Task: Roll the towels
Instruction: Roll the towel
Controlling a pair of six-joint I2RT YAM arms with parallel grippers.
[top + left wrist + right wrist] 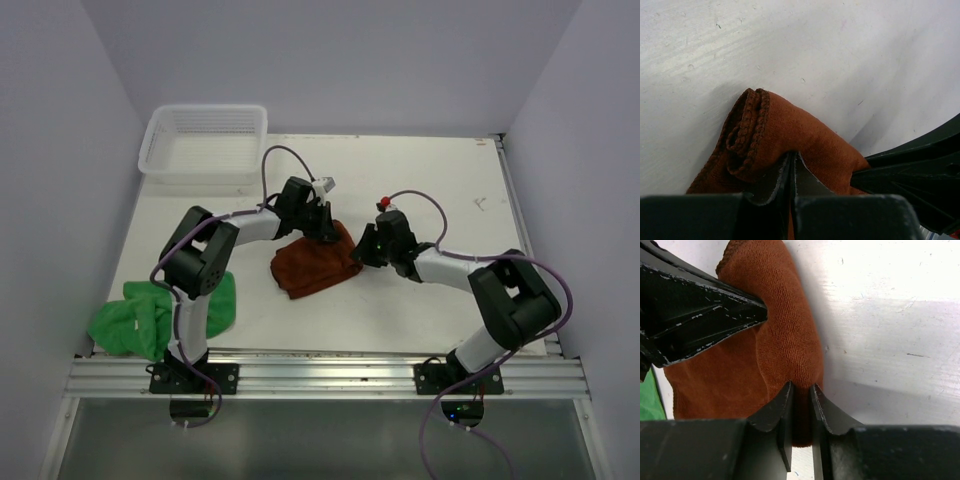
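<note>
I have the rust-brown terry towel lying bunched near the middle of the white table. My left gripper is pinched tight on a fold at the towel's far edge. My right gripper has its jaws drawn close on the cloth at the right edge, just beside the left one. The bright green terry towel lies crumpled at the near left corner against the left arm's base, well apart from the white plastic mesh basket at the far left.
</note>
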